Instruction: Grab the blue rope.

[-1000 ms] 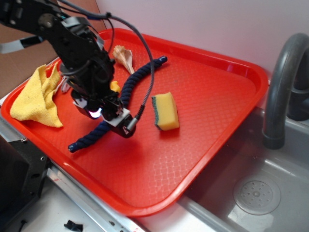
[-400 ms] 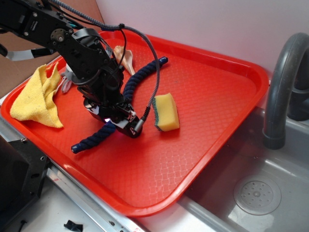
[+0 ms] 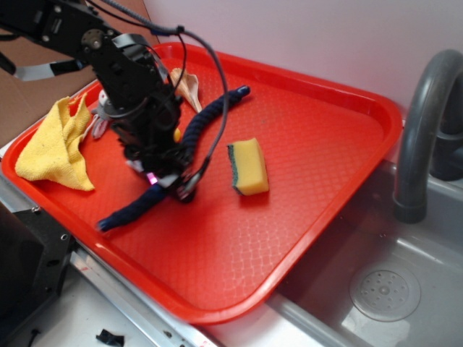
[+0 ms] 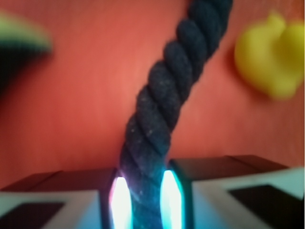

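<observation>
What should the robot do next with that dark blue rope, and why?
Probably lift a little. In the wrist view the pincer looks pressed against both sides of the blue rope, so it seems held. The rope's ends lie on the red tray, so a small raise would show whether the grip holds.

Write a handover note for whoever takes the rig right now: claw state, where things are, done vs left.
Claw: shut on the blue rope, fingers pressed against it on both sides, wrist view.
Rope: mid-section in the claw, both ends trailing onto the red tray. Yellow sponge lies right of it, yellow cloth at the tray's left edge.
Done: grasp made.
Left: lift to confirm the hold; exterior view is blurred there.
</observation>
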Controlling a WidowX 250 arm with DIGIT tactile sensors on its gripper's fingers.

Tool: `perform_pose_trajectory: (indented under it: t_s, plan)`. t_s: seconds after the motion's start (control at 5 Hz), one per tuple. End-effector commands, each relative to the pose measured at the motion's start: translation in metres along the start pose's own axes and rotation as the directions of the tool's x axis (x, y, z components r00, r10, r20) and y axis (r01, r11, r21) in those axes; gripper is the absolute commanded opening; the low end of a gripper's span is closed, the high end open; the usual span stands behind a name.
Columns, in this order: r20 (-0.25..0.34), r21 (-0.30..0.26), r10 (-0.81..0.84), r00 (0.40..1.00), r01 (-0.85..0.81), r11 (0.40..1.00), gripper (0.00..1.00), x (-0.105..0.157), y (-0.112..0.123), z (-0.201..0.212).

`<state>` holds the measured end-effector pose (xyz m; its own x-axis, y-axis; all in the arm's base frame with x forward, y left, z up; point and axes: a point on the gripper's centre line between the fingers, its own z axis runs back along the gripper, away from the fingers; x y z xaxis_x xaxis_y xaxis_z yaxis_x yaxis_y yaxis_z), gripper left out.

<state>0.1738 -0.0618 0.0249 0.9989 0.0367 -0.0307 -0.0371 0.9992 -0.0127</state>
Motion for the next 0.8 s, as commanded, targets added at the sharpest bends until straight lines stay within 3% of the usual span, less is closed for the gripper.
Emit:
perform_pose_trajectory:
  t_s: [0.0,0.2,0.4,0.6]
  plan:
    - [0.038,-0.013,-0.039,0.998,0.04,0.999,0.0,0.02,-0.011,0.104]
    - [0.057,-0.032,-0.052,0.997,0.053,0.998,0.0,0.01,-0.016,0.133]
    - [0.124,-0.049,-0.05,0.991,0.057,0.997,0.0,-0.006,-0.018,0.169]
    - [0.105,-0.142,0.015,0.994,0.0,0.99,0.0,-0.013,-0.016,0.172]
